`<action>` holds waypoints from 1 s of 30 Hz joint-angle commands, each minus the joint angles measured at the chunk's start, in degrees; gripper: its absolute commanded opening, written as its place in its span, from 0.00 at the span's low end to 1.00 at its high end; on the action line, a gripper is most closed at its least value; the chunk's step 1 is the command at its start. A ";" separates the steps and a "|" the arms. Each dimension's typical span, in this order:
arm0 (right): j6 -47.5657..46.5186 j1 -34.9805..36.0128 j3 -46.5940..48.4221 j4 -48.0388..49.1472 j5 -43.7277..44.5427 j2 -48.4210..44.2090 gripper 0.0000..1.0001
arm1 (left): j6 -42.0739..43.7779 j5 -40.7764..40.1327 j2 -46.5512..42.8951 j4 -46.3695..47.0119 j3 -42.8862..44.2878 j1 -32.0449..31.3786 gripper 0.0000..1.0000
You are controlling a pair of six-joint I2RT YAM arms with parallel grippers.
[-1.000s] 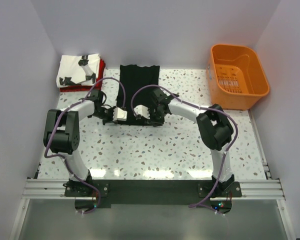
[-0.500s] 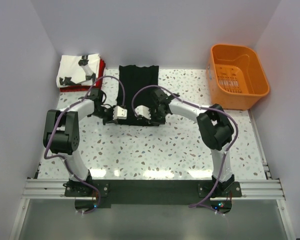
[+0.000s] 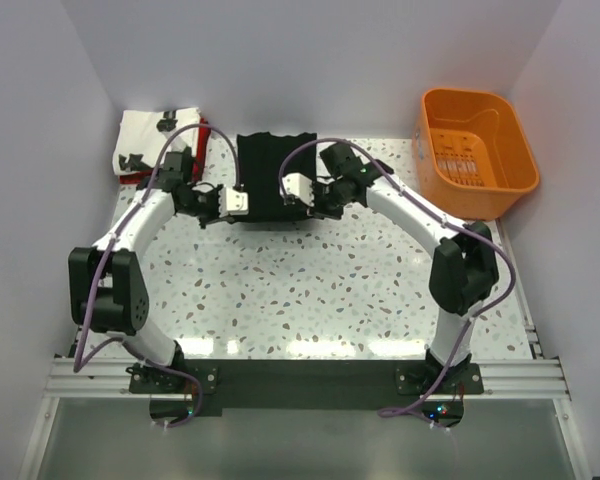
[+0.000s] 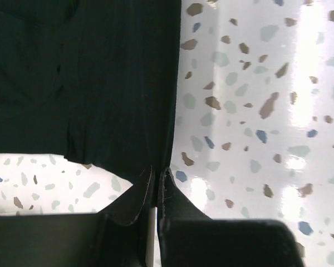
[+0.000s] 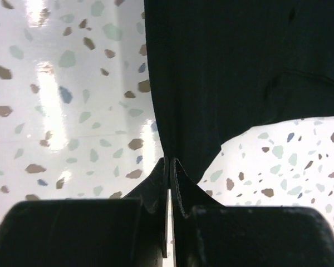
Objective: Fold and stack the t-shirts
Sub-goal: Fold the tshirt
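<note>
We log a large plain black t-shirt of soft cloth (image 3: 268,165), folded to a narrow strip, at the far middle of the white speckled table (image 3: 310,290).

- The left gripper (image 3: 246,203) is pressed together on the black t-shirt at its left edge. In the left wrist view its fingertips (image 4: 157,169) nip the cloth rim.
- The right gripper (image 3: 286,192) pinches an edge of the same cloth. Its fingertips (image 5: 170,161) show no gap.
- The near part of the cloth hangs raised off the table between the two.
- In the far left corner, a white t-shirt with black printed figures (image 3: 145,135) lies on a red t-shirt (image 3: 202,135).
- In the far right corner stands an orange plastic basket (image 3: 426,130).
</note>
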 commanded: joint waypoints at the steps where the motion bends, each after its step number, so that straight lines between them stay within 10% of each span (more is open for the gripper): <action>1: -0.19 0.09 -3.96 -4.88 -1.12 -6.44 0.00 | 3.31 1.05 -6.07 -7.88 -2.59 -0.14 0.00; 15: 3.59 7.57 -15.94 -21.31 -10.70 -30.09 0.00 | 3.77 4.21 -31.83 -33.57 -11.05 -5.86 0.00; 30: -9.49 -2.89 1.72 -28.78 -13.07 -7.62 0.00 | 5.52 3.59 -4.00 -32.15 11.37 -3.93 0.00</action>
